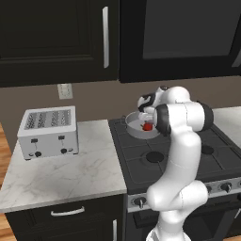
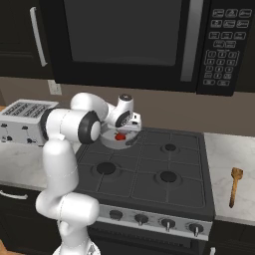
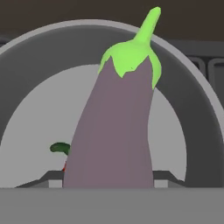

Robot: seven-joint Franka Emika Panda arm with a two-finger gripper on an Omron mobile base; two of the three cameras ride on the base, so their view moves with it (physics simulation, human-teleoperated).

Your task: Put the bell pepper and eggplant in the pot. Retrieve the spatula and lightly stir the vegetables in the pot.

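On your left sits the toaster [image 1: 47,132]. At the stove's rear-left burner, your gripper [image 2: 130,130] hangs over the pot [image 2: 110,142], clasping the eggplant [image 3: 114,127]; the bell pepper [image 2: 120,136] lies inside. Far right, the spatula [image 2: 234,185] rests on the counter [image 2: 225,149].

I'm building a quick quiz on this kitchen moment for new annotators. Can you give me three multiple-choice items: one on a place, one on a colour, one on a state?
1. Where does the spatula lie?
A. in the pot
B. on the counter right of the stove
C. on the toaster

2. What colour is the eggplant's cap?
A. bright green
B. brown
C. red

3. Where is the bell pepper?
A. on the counter
B. in the gripper
C. in the pot

Key: 1 B, it rests on the pale counter beside the stove. 2 A, green top on a purple body. 3 C, it sits red inside the pot.
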